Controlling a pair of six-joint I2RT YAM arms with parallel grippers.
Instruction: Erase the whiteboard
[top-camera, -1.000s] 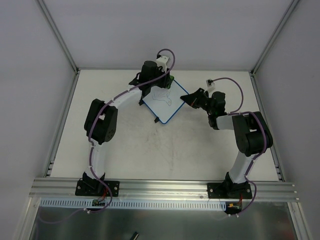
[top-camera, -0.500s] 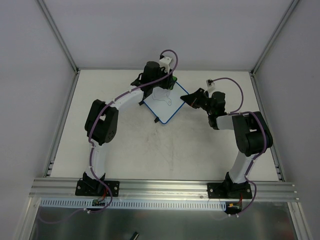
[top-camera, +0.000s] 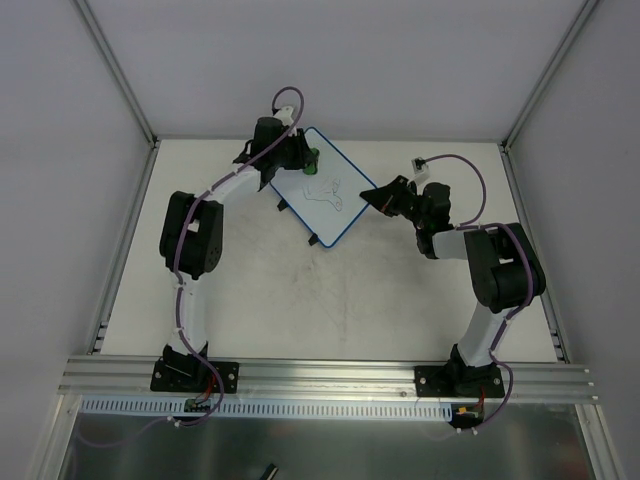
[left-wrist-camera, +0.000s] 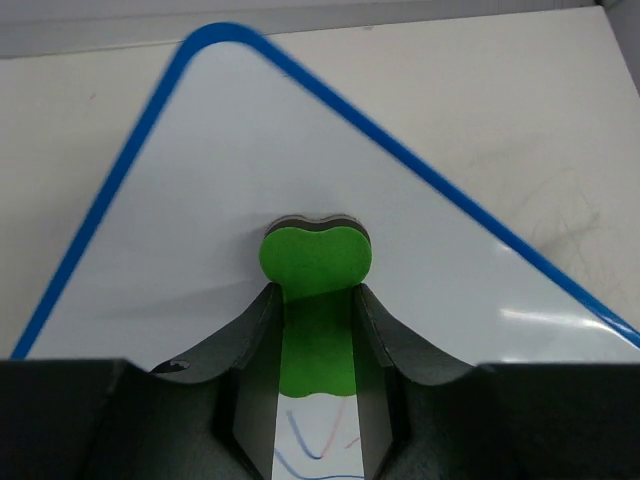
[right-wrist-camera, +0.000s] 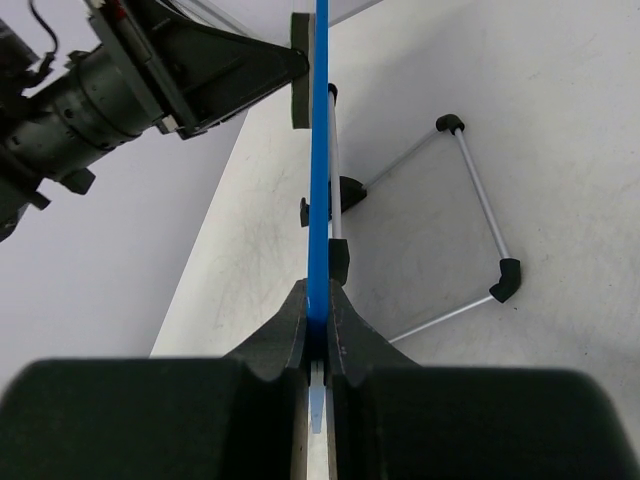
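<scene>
Upper centre of the top view: board (top-camera: 332, 212) sits diamond-wise, blue rim all round, near the far edge of the worktop (top-camera: 300, 300). Line doodle (top-camera: 325, 192) shows mid-board, not yet wiped.

Left hand (left-wrist-camera: 318, 300) pinches a green eraser (left-wrist-camera: 315, 262). Its pad is pressed to the white face near the board's top corner. Blue and red strokes are visible low in that view, between the fingers.

Right hand (right-wrist-camera: 320, 312) is pressed together on the board's right edge, rim (right-wrist-camera: 321, 150) caught between both fingers. Wrist view is edge-on: the panel is thin and dead straight. Wire stand (right-wrist-camera: 470, 200) lies on the worktop behind it. Whether the board leans on it, cannot tell.

Handling, my judgement: light, stiff, with a slick face. It would likely skate or pivot under eraser pressure if unheld. Best hold is the rim, clear of the drawing, as the right hand has it. A thin edge gives little purchase, so wiping force wants to stay modest and directed toward the clamped side.
</scene>
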